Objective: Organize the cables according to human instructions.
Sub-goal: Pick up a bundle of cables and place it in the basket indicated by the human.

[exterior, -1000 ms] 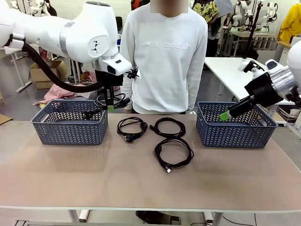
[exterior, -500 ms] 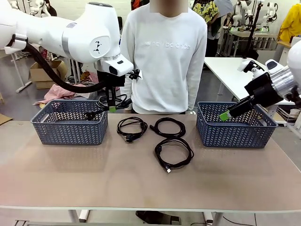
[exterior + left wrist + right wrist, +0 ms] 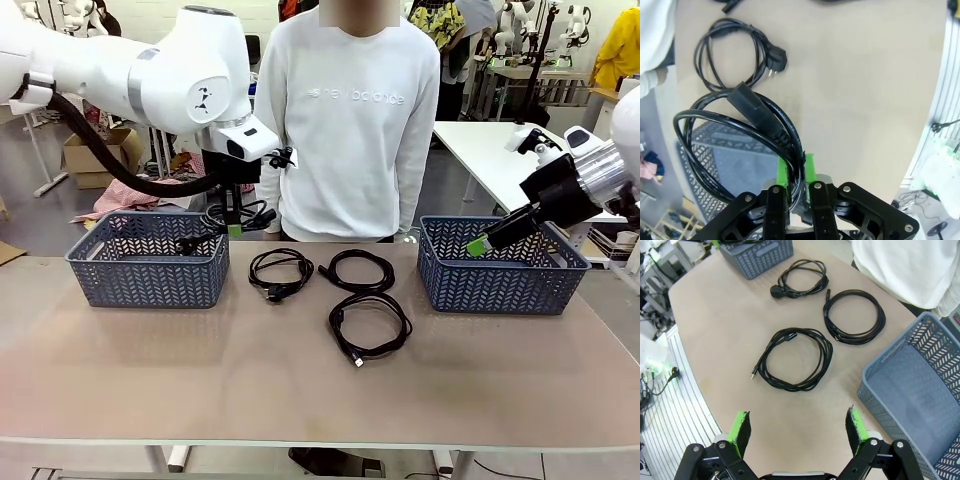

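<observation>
My left gripper (image 3: 233, 228) is shut on one coiled black cable (image 3: 262, 214) and holds it in the air over the far right corner of the left grey basket (image 3: 148, 272). In the left wrist view the green fingertips (image 3: 783, 172) pinch the strands of that cable (image 3: 740, 120), with the basket (image 3: 727, 167) below. Three more cables lie on the table: one left (image 3: 280, 270), one middle (image 3: 362, 270), one nearer (image 3: 370, 325). My right gripper (image 3: 478, 243) hangs open and empty over the right grey basket (image 3: 500, 285). In the right wrist view, the same gripper (image 3: 798, 427) looks down on the three cables (image 3: 795, 360).
A person in a white sweater (image 3: 350, 120) stands at the far edge between the baskets, hands out of sight. The right basket (image 3: 920, 390) has a bare floor. The front half of the tan table (image 3: 300, 400) is bare.
The left arm swayed slightly right and came back, still holding the cable; it hangs almost where it was. The right arm and the three cables on the table have not moved.
</observation>
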You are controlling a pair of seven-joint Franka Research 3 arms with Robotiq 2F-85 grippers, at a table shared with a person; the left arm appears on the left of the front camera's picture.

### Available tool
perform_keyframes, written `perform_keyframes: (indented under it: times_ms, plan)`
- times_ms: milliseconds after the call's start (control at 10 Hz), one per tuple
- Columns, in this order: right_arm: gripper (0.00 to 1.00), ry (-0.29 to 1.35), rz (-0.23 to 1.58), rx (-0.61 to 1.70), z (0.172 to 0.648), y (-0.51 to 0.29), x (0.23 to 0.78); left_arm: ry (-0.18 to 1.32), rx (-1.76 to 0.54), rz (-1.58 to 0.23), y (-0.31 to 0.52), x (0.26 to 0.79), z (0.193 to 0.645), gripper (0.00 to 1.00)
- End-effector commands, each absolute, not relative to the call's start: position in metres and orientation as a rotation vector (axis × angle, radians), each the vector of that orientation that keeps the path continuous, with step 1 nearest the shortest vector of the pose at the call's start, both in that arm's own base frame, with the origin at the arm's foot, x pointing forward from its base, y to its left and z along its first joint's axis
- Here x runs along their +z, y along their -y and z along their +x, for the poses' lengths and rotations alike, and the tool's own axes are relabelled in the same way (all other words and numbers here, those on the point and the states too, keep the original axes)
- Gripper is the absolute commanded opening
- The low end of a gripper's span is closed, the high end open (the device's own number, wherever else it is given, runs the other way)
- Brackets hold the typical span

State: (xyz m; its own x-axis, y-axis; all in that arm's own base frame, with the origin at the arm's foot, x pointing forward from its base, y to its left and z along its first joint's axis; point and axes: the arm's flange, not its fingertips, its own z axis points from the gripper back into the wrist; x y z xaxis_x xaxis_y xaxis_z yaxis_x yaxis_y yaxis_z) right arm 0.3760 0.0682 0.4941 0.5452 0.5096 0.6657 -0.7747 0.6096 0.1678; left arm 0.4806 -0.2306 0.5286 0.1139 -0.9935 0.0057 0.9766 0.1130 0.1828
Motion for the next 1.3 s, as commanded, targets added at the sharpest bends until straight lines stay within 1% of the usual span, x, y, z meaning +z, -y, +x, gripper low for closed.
perform_keyframes:
  times_ms: [0, 300, 600, 900, 1200]
  plan:
    - [1.00, 0.628, 0.503, 0.814, 0.380, -0.067, 0.494, 0.154, -1.502, 0.161, 0.191, 0.540, 0.477, 0.15]
    - [1.00, 0.628, 0.503, 0.814, 0.380, -0.067, 0.494, 0.139, -1.588, 0.210, 0.144, 0.547, 0.484, 0.15]
    - [1.00, 0.628, 0.503, 0.814, 0.380, -0.067, 0.494, 0.118, -1.589, 0.236, 0.106, 0.539, 0.499, 0.15]
    - [1.00, 0.628, 0.503, 0.814, 0.380, -0.067, 0.494, 0.114, -1.576, 0.280, 0.084, 0.528, 0.519, 0.15]
    - [1.00, 0.628, 0.503, 0.814, 0.380, -0.067, 0.494, 0.113, -1.583, 0.262, 0.078, 0.510, 0.535, 0.15]
